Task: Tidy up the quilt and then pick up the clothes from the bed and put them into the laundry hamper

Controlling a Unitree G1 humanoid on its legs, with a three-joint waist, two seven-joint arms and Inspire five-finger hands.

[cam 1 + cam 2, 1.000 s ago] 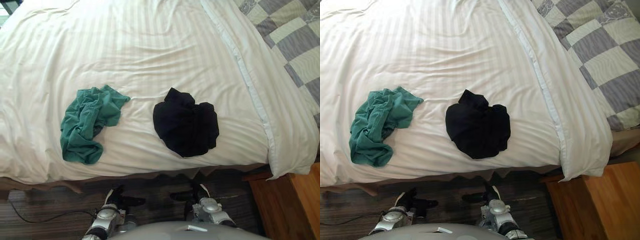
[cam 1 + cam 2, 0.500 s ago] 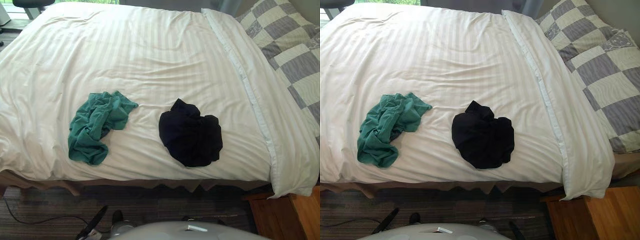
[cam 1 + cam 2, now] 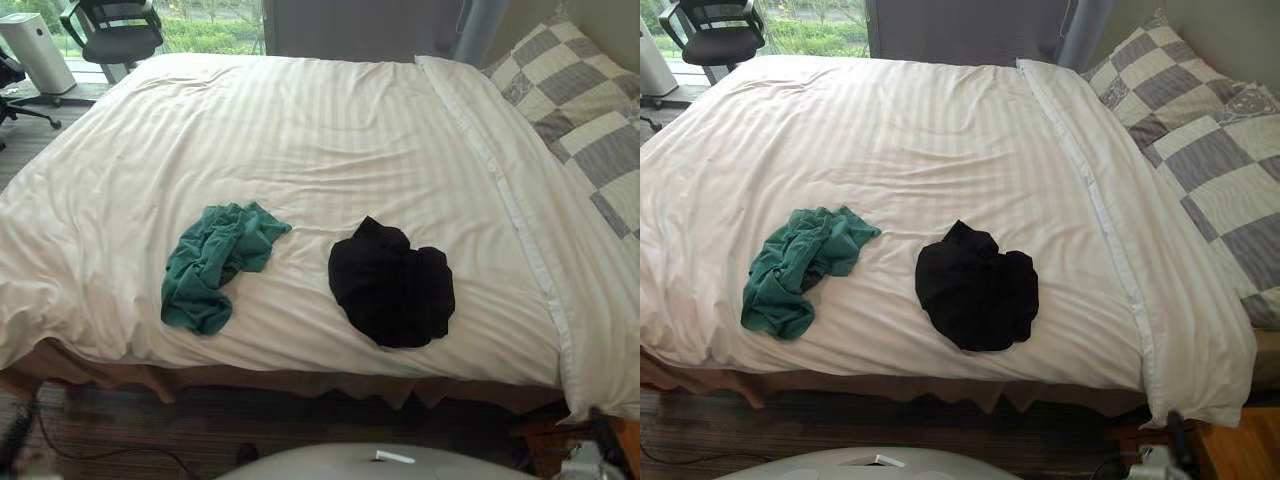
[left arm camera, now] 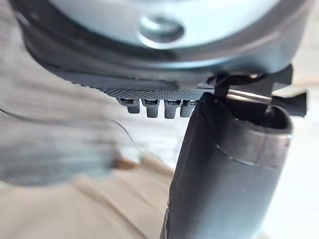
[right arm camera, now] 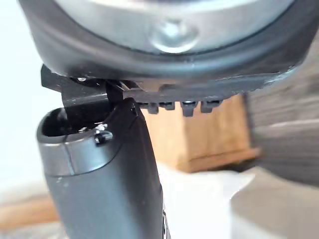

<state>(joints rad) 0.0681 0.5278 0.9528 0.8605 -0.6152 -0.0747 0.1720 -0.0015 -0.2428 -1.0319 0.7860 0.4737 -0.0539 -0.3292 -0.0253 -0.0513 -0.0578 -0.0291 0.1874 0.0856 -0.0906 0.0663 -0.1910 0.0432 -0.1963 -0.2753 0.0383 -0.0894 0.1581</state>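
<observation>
quilt (image 3: 300, 140): white, with faint tone-on-tone stripes
left garment (image 3: 215, 262): teal green, plain
right garment (image 3: 392, 292): black, plain
pillows (image 3: 1200, 130): large grey and cream checks
chair (image 3: 115, 25): black
floor (image 3: 250, 420): dark brown-grey, thin stripes

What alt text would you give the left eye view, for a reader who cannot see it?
A green garment and a black garment lie crumpled and apart on a white striped quilt, near its front edge. Checked pillows sit at the right, and an office chair stands beyond the far left corner.
</observation>
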